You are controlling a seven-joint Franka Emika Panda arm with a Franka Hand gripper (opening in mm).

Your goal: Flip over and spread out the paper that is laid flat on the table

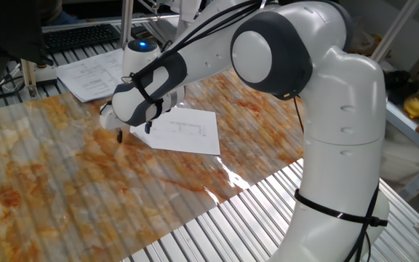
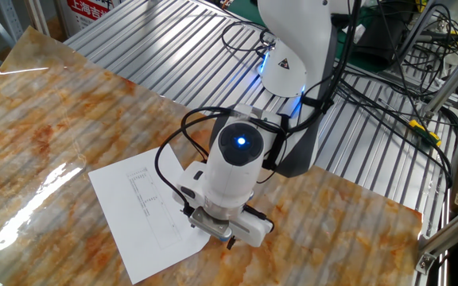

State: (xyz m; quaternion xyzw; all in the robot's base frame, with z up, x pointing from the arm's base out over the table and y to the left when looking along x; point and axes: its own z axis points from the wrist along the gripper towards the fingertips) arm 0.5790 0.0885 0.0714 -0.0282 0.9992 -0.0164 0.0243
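The paper [image 1: 190, 132] is a thin white sheet lying flat on the orange-and-grey marbled table cover [image 1: 64, 175], its face with faint grey print turned up. In the other fixed view the paper [image 2: 143, 213] lies left of the arm. My gripper [image 1: 134, 132] points down over the sheet's edge nearest the printed stack. Its two dark fingertips [image 1: 119, 135] stand apart, one beyond the edge and one over the sheet. The gripper [image 2: 220, 236] holds nothing. Whether the tips touch the paper is hard to tell.
A thicker stack of printed papers [image 1: 89, 73] lies at the back on the metal slats, near a keyboard [image 1: 78, 35]. Bare silver slats [image 1: 253, 225] lie in front of the cover. Cables [image 2: 388, 71] run behind the arm's base.
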